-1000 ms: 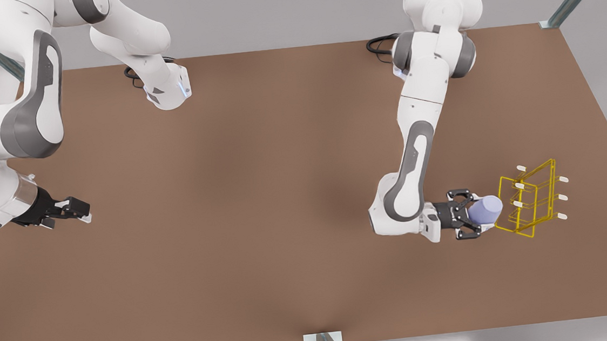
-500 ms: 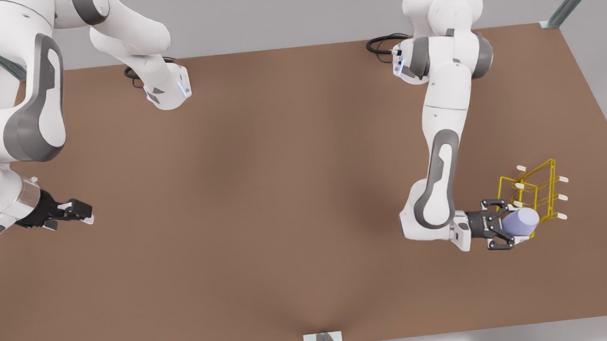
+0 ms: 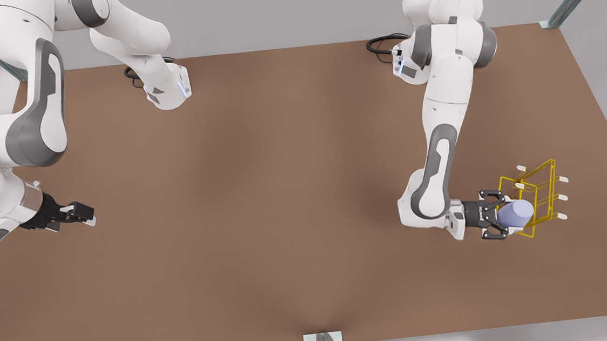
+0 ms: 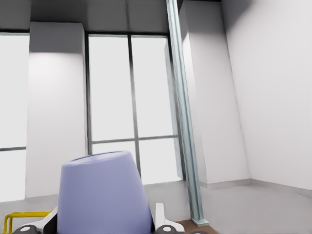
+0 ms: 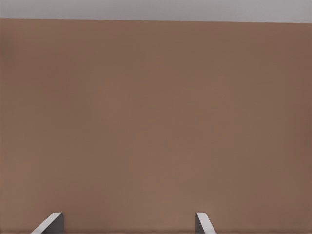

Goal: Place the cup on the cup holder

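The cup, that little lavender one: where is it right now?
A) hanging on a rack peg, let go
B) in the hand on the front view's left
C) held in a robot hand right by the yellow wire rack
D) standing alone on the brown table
C: the cup sits between the fingers of the left hand, against the near side of the yellow cup holder; the right hand waits open, far off.

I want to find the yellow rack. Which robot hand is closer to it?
The left gripper, holding the cup against the cup holder. The right gripper waits far across the table.
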